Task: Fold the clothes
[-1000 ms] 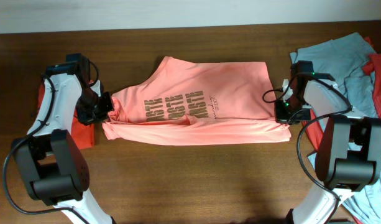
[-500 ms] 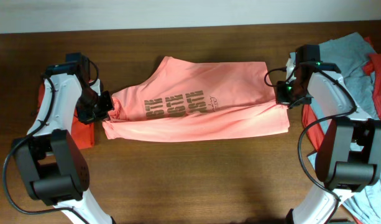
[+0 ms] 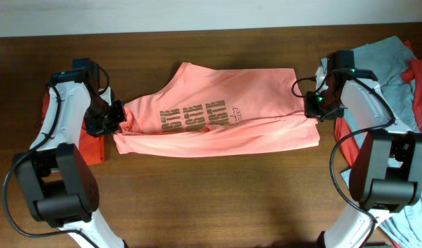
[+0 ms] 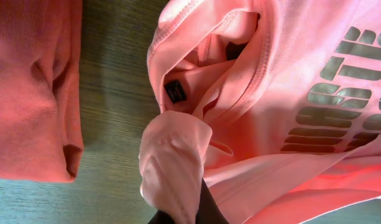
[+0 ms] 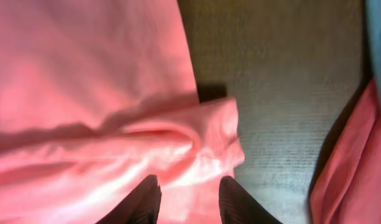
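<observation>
The salmon-pink T-shirt (image 3: pixel 217 124) of the clothes lies spread across the table's middle, its grey print facing up and its near edge folded over. My left gripper (image 3: pixel 118 117) is at its left end, shut on a bunch of pink fabric (image 4: pixel 174 168) by the neck opening. At the right end my right gripper (image 3: pixel 314 107) hovers over the folded hem corner (image 5: pixel 209 140). Its two dark fingers (image 5: pixel 146 202) stand apart, open, with the pink cloth lying loose beneath them.
A red garment (image 3: pixel 93 148) lies under the left arm, close beside the shirt (image 4: pixel 28 87). A pile of grey-blue (image 3: pixel 386 65) and red clothes (image 3: pixel 420 76) fills the right end, with a red edge (image 5: pixel 345 168) near my right fingers. Bare wood (image 3: pixel 211 200) runs along the front.
My right gripper moved back from the shirt's near right corner, drawing that corner up, then opened and let the cloth go. The left gripper has stayed put.
</observation>
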